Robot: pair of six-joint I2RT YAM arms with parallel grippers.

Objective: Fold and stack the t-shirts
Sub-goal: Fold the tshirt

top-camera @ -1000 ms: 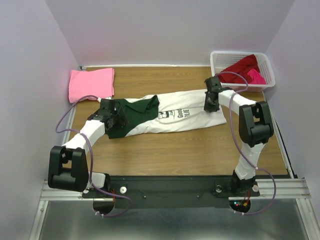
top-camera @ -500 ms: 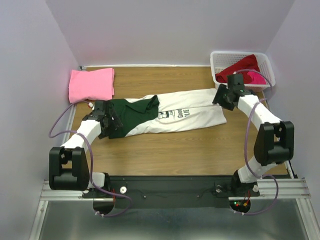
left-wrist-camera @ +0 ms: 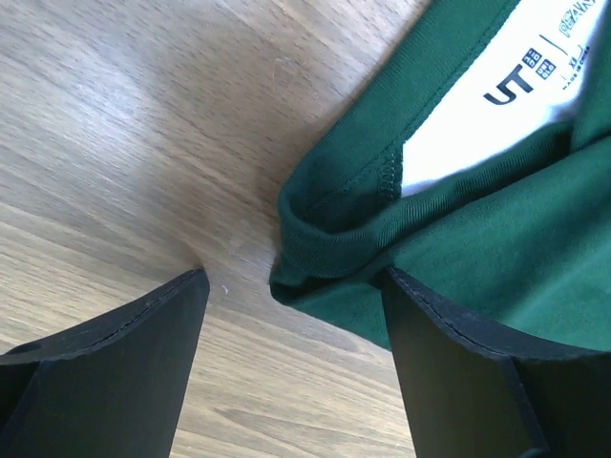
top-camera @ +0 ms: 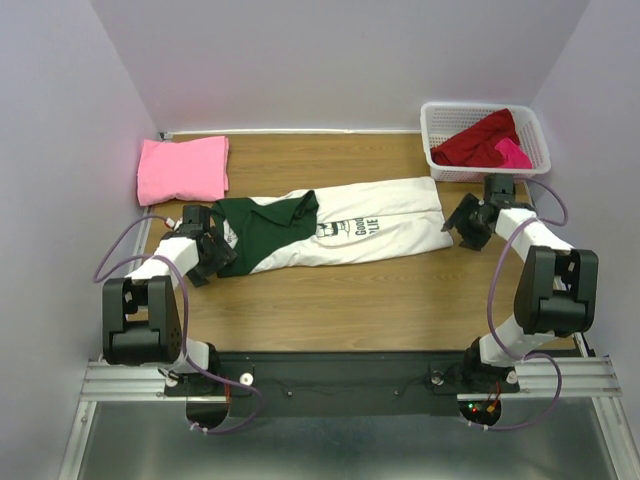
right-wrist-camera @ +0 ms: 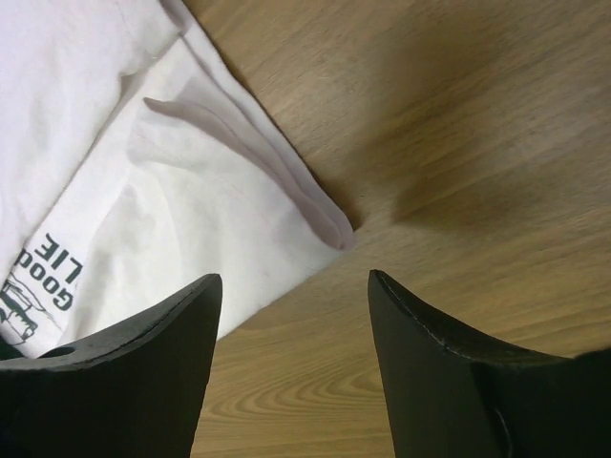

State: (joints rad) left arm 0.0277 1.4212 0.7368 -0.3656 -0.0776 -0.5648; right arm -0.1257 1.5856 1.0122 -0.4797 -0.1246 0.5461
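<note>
Tee (top-camera: 370, 225) across worktop (top-camera: 350, 300). Left tool (left-wrist-camera: 294, 277) spread at green hem, seemingly clear; right tool (right-wrist-camera: 293, 277) spread by white corner.

A robotics lab test cell: plain pale walls (top-camera: 330, 60) box in a wood-grain worktop (top-camera: 330, 300). Two arms (top-camera: 160, 265) trailing purple cables (top-camera: 490, 300) are bolted to a black base (top-camera: 330, 368) on an aluminium rail (top-camera: 120, 380). Tees (top-camera: 390, 215) and a basket (top-camera: 432, 140) are laid out.
</note>
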